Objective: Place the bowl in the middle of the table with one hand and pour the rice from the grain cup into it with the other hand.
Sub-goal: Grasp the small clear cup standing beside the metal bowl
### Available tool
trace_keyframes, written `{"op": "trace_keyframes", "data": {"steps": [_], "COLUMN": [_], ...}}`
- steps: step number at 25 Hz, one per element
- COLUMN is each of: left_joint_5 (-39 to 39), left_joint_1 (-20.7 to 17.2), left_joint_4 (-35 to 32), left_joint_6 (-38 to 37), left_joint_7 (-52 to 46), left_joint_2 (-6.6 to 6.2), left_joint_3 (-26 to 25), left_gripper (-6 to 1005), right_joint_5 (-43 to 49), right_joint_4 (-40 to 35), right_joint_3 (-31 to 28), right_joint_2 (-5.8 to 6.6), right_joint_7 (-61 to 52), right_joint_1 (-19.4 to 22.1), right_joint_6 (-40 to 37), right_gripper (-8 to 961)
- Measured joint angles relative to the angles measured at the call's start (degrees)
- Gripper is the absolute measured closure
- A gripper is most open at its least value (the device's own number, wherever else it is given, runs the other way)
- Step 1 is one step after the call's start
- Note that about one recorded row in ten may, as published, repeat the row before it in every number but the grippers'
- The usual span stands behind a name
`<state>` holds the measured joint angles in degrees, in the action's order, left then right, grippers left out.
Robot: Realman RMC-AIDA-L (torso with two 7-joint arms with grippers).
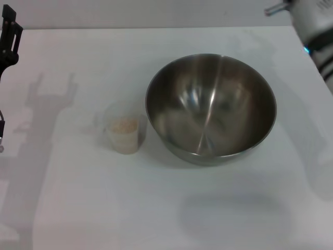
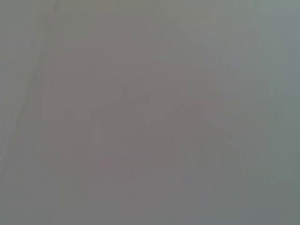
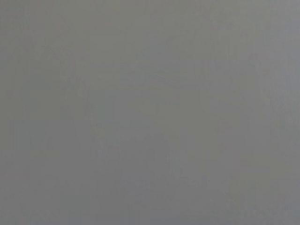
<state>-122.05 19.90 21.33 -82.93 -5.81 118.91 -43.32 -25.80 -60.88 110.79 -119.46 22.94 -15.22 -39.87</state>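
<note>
1. Bowl (image 1: 210, 109) sits upright on the table (image 1: 156, 208), right of centre. Big, round, stainless steel, deep curved walls.
2. Bowl inside is shiny w/ a bright streak running down toward the near wall, plus blurry reflections. No rice in it.
3. Grain cup (image 1: 125, 134) stands upright just left of the bowl, near its left wall. Can't tell if they touch; looks like a thin gap.
4. Cup is small, translucent, frosted plastic, way smaller than the bowl. A handle-like bump shows faintly on its left side.
5. Rice (image 1: 125, 125) shows inside the cup: pale beige, granular.
6. Table is plain white, flat, unmarked. Soft arm shadows fall across its left part and near edge.
7. Left gripper (image 1: 9, 39) pokes in at the far-left edge: black parts only, well apart from the cup. Fingers mostly cut off by the edge, but they're apart.
8. Right arm (image 1: 315, 26) shows at the far-right corner: white cylinder w/ a lit blue ring and dark bands. Its gripper is out of view, well away from the bowl.
9. Both wrist views show only flat grey, nothing to make out.
</note>
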Motion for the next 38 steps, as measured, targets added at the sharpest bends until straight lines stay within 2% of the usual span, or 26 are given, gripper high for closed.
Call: {"op": "trace_keyframes", "data": {"steps": [3, 4, 9, 11, 12, 16, 21, 22, 25, 27, 30, 38], "left_joint_5": [-0.02, -0.02, -0.05, -0.05, -0.05, -0.06, 0.0, -0.01, -0.02, -0.02, -0.02, -0.01], "left_joint_1": [-0.21, -0.48, -1.83, -1.83, -3.2, -3.94, -6.61, -7.96, -8.32, -9.3, -9.58, -9.12], "left_joint_4": [-0.18, -0.42, -0.71, -0.71, -1.29, -1.72, -3.1, -3.41, -3.43, -3.22, -2.87, -1.71], "left_joint_6": [-0.69, -1.41, -2.24, -2.24, -2.32, -2.22, -1.63, -1.2, -0.96, 1.08, 3.57, 7.81], "left_joint_7": [-0.02, -0.06, 0.1, 0.1, 0.23, 0.58, 1.15, 3.0, 3.84, 6.32, 6.64, 6.7], "left_joint_2": [0.0, -0.03, -0.14, -0.14, -0.15, -0.11, 0.0, 0.06, 0.09, 0.1, 0.12, 0.18], "left_joint_3": [1.12, 3.06, 9.17, 9.17, 12.62, 13.88, 16.57, 19.19, 20.04, 22.83, 24.62, 25.59], "left_gripper": [244, 244, 244, 244, 244, 244, 244, 244, 244, 244, 245, 263], "right_joint_5": [0.02, 0.08, 0.31, 0.19, 0.14, 0.18, 0.31, 0.29, 0.28, 0.26, 0.22, 0.17], "right_joint_4": [7.27, 9.37, 21.74, 24.75, 26.99, 29.13, 31.01, 31.82, 32.35, 32.77, 33.3, 34.56], "right_joint_3": [0.64, 0.62, 0.03, -0.75, -1.77, -3.08, -4.98, -5.68, -5.91, -5.92, -5.93, -7.02], "right_joint_2": [0.04, 0.1, 0.46, 0.53, 0.59, 0.61, 0.79, 0.95, 1.16, 1.52, 1.78, 2.12], "right_joint_7": [-7.36, -9.8, -18.05, -19.91, -21.37, -23.1, -24.5, -24.8, -24.82, -24.85, -24.87, -24.92], "right_joint_1": [0.98, 1.02, -0.38, -0.54, -0.57, -0.68, -0.81, -1.17, -1.6, -2.18, -2.77, -4.06], "right_joint_6": [-14.85, -18.29, -30.95, -34.03, -35.26, -35.57, -35.79, -35.86, -35.89, -35.94, -35.97, -35.98], "right_gripper": [520, 520, 520, 520, 520, 520, 520, 520, 520, 519, 519, 519]}}
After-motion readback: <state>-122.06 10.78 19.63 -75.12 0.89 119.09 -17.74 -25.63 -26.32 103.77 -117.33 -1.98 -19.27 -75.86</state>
